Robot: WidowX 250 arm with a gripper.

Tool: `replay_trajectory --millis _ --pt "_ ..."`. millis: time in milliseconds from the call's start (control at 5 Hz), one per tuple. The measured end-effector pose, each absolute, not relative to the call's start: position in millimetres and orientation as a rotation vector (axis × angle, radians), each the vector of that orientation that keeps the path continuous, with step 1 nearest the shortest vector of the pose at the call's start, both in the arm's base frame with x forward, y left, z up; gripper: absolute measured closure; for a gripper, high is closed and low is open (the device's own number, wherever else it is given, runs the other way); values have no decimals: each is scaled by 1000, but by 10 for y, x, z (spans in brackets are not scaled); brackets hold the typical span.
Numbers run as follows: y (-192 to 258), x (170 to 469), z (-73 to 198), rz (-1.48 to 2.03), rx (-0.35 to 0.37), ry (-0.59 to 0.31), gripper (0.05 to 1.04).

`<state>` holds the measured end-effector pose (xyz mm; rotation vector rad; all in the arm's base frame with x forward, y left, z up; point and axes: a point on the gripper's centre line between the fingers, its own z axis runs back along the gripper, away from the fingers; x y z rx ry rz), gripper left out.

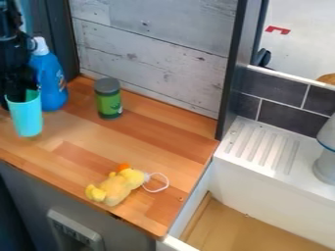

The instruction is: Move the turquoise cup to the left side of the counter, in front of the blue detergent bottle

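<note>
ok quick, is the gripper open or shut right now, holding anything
Gripper: at the rim of the tall turquoise plastic cup; whether open or closed on it, can't be told.

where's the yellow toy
Lower left in the camera view: the toy lies by the front edge of the counter, left of the sink, in front of the green jar.

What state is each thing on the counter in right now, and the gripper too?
Gripper: at the turquoise cup's rim.
Turquoise cup: mouth up; whether it touches the counter, cannot tell.
Blue bottle: upright, white cap on.
Green jar: upright, grey lid on.
Yellow plush duck: lying down, white loop beside it.
</note>
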<state>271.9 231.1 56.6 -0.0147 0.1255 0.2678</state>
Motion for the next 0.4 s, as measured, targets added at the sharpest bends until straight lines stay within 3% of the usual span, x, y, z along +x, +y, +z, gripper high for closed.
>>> replay_trajectory --millis 400 --pt "2385 2745 498 268 11 128 973"
